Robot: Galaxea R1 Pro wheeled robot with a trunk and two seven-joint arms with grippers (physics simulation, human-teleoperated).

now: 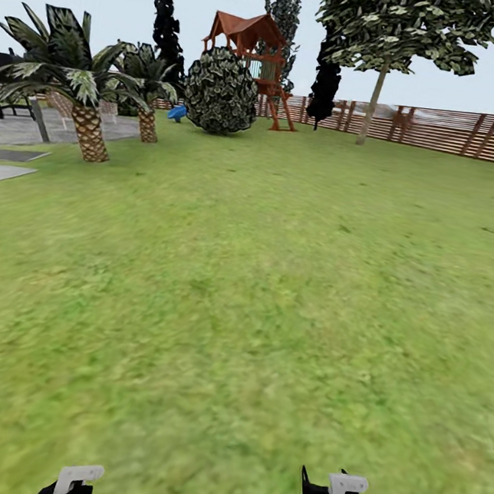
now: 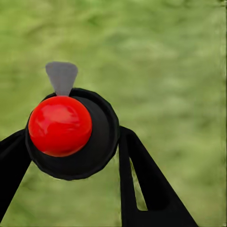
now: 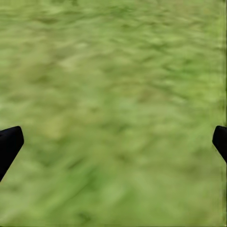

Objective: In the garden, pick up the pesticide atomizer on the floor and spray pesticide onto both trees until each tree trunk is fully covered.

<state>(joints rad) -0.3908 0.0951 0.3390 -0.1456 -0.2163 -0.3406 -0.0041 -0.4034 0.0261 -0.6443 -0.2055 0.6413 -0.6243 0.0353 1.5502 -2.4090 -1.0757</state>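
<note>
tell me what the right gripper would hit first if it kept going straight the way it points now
Most likely the grass floor. In the right wrist view, the right gripper has its fingertips spread wide with bare grass between and beyond them, nothing else in line. How far the ground lies is unclear.

Grass floor (image 1: 258,279) w/ palms (image 1: 87,131), round bush (image 1: 221,93), trees (image 1: 372,108).

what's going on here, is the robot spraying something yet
Not yet, as far as the pictures show. The left gripper is closed around a black sprayer with a red top, seen from above over the grass. The right gripper is open with nothing between its fingers. The robot faces an open lawn; a tree stands far off by the wooden fence, with palms off to its left. No spray cloud is visible.
</note>
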